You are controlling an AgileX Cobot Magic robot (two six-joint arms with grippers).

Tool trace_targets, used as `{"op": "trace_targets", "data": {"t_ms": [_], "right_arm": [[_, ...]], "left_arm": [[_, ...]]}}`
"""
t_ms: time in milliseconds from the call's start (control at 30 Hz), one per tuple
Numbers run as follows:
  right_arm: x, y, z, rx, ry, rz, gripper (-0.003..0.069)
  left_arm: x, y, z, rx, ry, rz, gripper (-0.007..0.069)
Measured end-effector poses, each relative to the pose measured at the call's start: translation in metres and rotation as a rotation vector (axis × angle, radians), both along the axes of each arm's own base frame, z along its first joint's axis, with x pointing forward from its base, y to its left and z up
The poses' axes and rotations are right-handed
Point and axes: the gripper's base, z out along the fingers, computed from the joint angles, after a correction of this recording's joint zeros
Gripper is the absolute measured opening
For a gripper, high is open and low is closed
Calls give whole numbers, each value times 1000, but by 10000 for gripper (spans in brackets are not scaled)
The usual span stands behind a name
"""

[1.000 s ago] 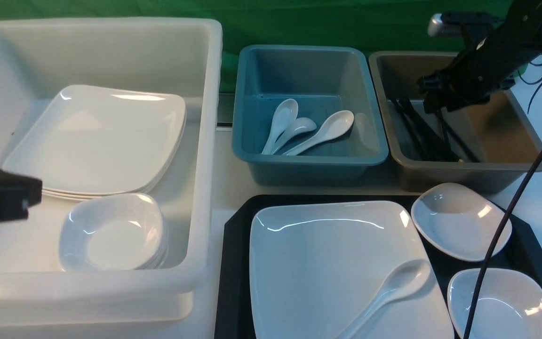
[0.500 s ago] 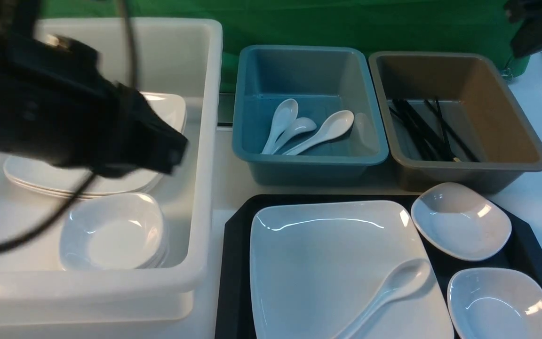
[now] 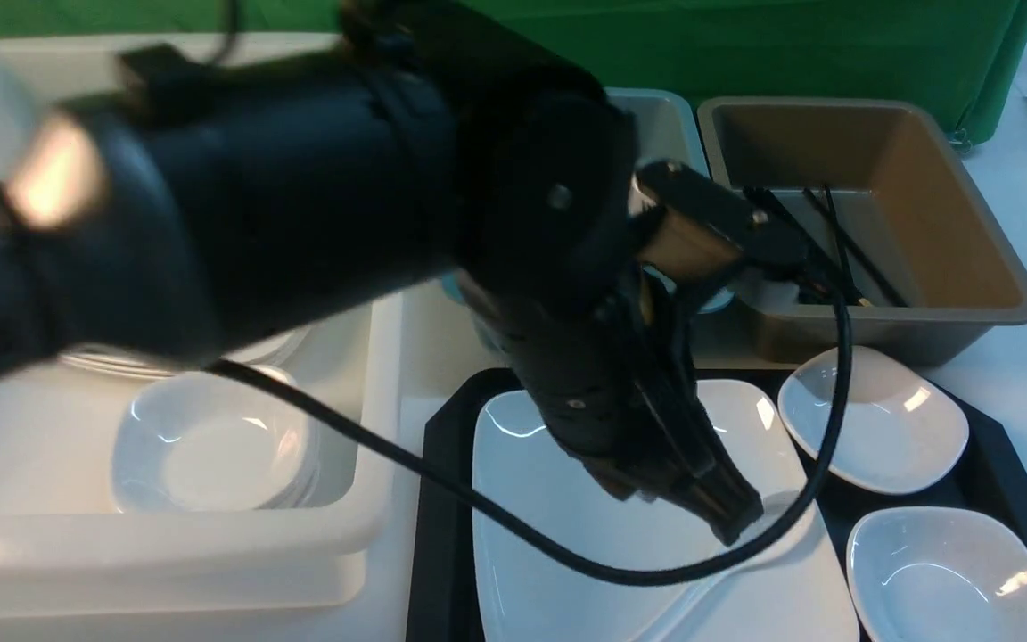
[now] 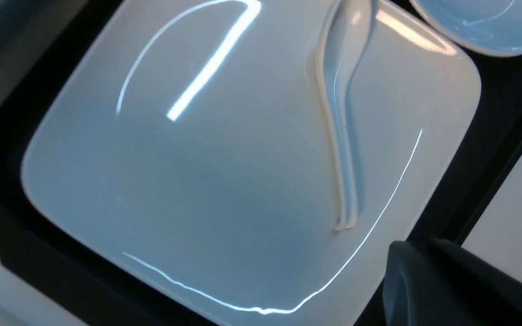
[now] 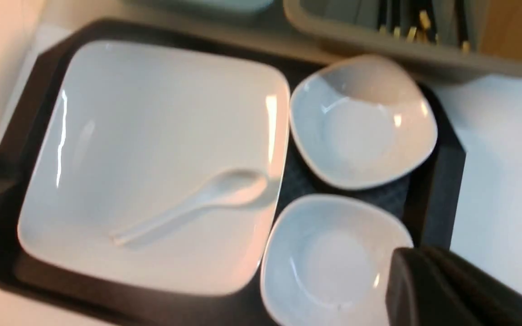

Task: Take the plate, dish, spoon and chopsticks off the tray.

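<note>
The black tray [image 3: 442,499] carries the large white plate [image 3: 522,464], with the white spoon [image 5: 197,199] lying across it and two small white dishes [image 3: 870,419] [image 3: 950,580] to its right. My left gripper [image 3: 732,522] hangs shut and empty well above the plate, by the spoon's bowl end; its arm hides part of the spoon in the front view. In the left wrist view the spoon [image 4: 340,113] runs along the plate [image 4: 197,158]. My right gripper [image 5: 413,256], shut and empty, shows only in its wrist view, above the near dish [image 5: 329,258]. Black chopsticks [image 3: 834,241] lie in the brown tub.
A big white tub [image 3: 371,499] at left holds stacked plates and small dishes [image 3: 210,437]. The blue tub [image 3: 665,116] is mostly hidden behind my left arm. The brown tub [image 3: 968,267] stands behind the tray. A black cable [image 3: 478,513] droops over the plate.
My left arm has swung right from the white tub to above the plate. My right arm has left the brown tub and the front view, its jaws now shut.
</note>
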Motion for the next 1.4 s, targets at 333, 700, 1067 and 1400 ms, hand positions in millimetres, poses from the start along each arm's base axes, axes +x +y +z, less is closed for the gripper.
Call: {"op": "trace_targets", "data": {"t_ms": [333,700,1067,1400], "right_arm": [[-42,-2,-24,17,-36,-19,30],[-40,-3,-22,20,-61,-24,37],[-39,-3,-24,21,-65,-25,37],[-39,-3,-24,21,-65,-25,43]], "left_arm": [[8,-41,-88,188,43,-150,350],[13,-58,-130,197,24,-172,547],[14,-58,-132,207,26,-180,39],[31,-63,-86,240,-54,-182,22]]}}
